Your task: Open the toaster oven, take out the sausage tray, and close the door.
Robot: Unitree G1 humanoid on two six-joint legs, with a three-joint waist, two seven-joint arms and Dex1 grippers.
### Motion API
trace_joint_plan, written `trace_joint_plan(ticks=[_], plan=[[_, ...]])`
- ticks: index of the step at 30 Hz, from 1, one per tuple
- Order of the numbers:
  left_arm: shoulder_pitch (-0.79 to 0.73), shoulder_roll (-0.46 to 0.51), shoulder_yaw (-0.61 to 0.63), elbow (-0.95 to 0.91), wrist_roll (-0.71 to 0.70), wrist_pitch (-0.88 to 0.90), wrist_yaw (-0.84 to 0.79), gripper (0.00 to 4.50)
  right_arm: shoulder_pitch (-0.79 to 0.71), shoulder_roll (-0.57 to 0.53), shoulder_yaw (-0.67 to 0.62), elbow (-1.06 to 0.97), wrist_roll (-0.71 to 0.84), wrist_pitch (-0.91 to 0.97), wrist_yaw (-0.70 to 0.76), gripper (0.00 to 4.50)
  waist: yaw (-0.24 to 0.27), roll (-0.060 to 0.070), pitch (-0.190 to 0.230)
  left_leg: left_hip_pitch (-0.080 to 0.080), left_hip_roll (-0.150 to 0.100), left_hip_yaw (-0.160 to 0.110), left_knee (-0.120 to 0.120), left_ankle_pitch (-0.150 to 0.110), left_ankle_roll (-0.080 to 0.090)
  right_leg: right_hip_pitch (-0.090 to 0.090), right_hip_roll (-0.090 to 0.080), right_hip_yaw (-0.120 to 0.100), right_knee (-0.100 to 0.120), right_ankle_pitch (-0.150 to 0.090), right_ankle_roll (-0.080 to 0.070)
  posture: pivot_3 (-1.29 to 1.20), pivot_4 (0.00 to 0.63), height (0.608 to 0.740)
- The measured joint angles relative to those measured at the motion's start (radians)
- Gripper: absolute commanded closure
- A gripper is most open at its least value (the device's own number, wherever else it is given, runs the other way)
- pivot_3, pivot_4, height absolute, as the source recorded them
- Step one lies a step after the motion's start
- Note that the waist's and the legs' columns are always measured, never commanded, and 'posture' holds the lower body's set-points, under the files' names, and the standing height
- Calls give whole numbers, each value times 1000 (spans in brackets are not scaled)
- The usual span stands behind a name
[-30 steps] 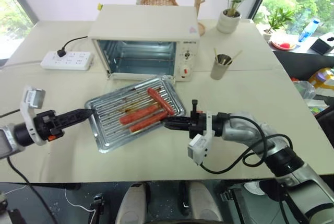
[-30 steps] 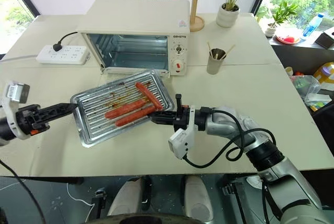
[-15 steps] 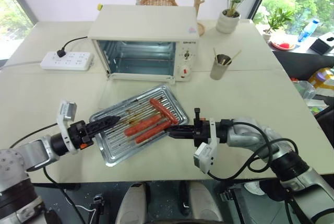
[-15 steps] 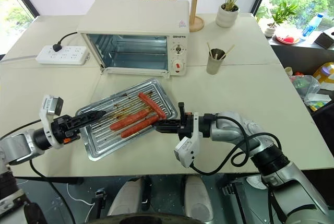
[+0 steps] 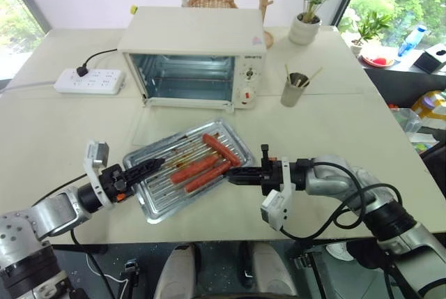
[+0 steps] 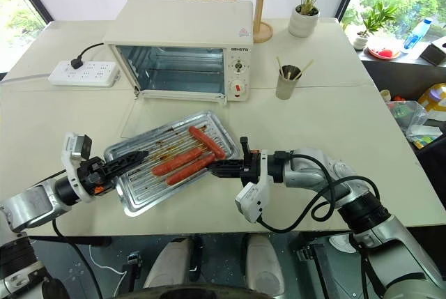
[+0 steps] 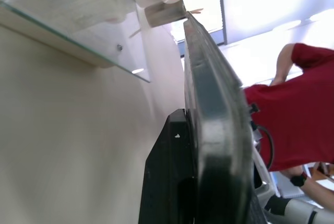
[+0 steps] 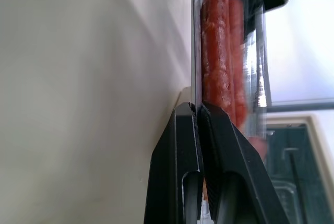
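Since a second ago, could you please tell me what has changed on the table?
The left tool swung in to the sausage tray and shut on its left rim. The right tool kept its grip on the right rim, and the tray shifted a little toward the front of the table. The toaster oven stayed open.

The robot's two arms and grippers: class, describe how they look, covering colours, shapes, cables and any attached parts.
Both arms are silver-grey metal with rounded joint housings. Each ends in a black gripper, the left gripper and right gripper, with long, slim, tapering black jaws. A small white boxy module sits at each wrist, and the left gripper shows a small orange-red mark. Black cables loop loosely along the right arm; a thinner black cable trails from the left.
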Motion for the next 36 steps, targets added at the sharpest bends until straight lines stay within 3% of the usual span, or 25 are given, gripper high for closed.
trace_joint_plan(ticks=[10,13,15,24,36], plan=[[125,122,-173,16,-296,-217,151,4465,-1,-4,-2,0,-2,-11,0,4500,1,0,0,1,0,0,-1,0,0,2,0,0,-2,-1,-4,0,150,740],[157,155,-206,16,-343,-266,157,4500,-2,-14,-3,0,24,-10,10,3504,1,0,0,2,0,0,-1,0,0,3,0,0,-3,-2,-4,0,150,740],[180,173,-215,18,-346,-299,163,4500,-2,-27,-11,0,31,-7,14,2579,1,0,0,7,0,1,-4,0,0,7,0,0,-6,-2,-4,0,150,740],[263,179,-235,0,-339,-350,102,4500,-10,-53,-54,-1,22,-30,10,2579,2,0,0,10,0,1,-5,0,0,12,0,0,-11,-2,-5,0,150,740],[353,147,-124,2,-339,-427,13,4500,26,-96,-90,60,-16,-83,-28,2579,1,0,0,9,0,2,-5,0,0,12,0,0,-12,-2,-5,0,150,740]])
